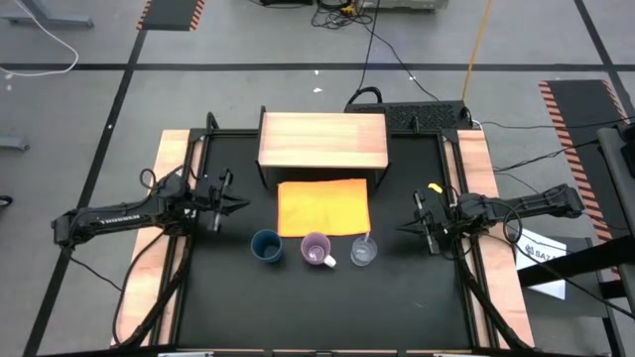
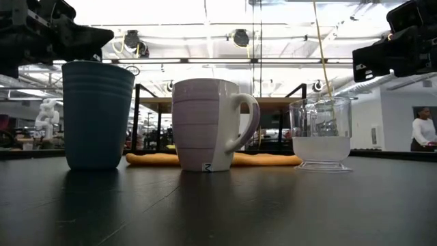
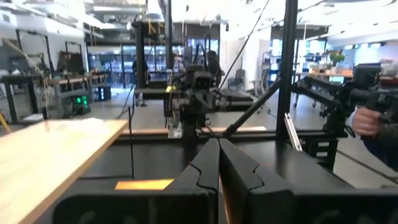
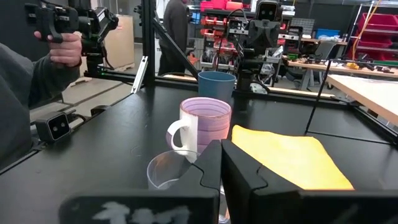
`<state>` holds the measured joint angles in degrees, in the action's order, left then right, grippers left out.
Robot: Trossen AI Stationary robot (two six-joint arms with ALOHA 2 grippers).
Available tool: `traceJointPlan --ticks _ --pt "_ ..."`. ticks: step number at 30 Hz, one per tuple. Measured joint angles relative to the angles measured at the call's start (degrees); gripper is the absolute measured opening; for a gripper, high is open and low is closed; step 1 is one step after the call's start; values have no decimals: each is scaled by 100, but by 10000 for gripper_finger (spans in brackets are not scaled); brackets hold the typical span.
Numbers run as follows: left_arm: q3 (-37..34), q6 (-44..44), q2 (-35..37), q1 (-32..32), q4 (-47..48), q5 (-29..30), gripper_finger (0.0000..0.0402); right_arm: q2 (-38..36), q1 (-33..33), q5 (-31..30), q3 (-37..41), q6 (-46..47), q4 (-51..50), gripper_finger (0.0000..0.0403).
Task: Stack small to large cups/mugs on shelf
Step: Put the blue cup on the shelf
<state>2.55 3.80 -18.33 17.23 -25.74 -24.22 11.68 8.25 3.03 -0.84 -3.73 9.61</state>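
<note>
Three cups stand upright in a row on the black table near its middle: a dark blue tumbler (image 1: 266, 245), a lilac mug (image 1: 316, 249) with its handle toward the right, and a clear cup (image 1: 363, 252). The wooden shelf (image 1: 322, 141) stands at the far side, beyond an orange sheet (image 1: 323, 207). My left gripper (image 1: 244, 203) hovers shut at the table's left, left of the orange sheet. My right gripper (image 1: 399, 229) hovers shut at the right, right of the clear cup (image 4: 168, 169). Neither touches anything.
Wooden boards flank the black table on both sides. A person's hand (image 4: 62, 46) holds a dark device beyond the table's near edge. Cables run across the floor behind the shelf. There is bare black table in front of the cups.
</note>
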Motion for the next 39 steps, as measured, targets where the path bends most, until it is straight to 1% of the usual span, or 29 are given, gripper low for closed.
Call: traceJointPlan --ticks 4,9,15,18,34,39 --pt "19 98 -2 0 -265 -86 12 0 0 0 0 0 2 0" --pt "331 274 -4 0 -241 -86 12 -1 -1 0 -2 -24 31 0" --pt "728 259 -4 0 209 -127 12 0 -1 -2 -1 -137 37 0" --pt "835 253 -4 0 270 -127 12 0 0 -2 0 -149 39 0" --pt "925 281 -4 0 324 -121 12 0 0 -4 -2 -149 42 0" --pt "925 414 -4 0 389 23 12 0 0 -4 -2 -147 42 0"
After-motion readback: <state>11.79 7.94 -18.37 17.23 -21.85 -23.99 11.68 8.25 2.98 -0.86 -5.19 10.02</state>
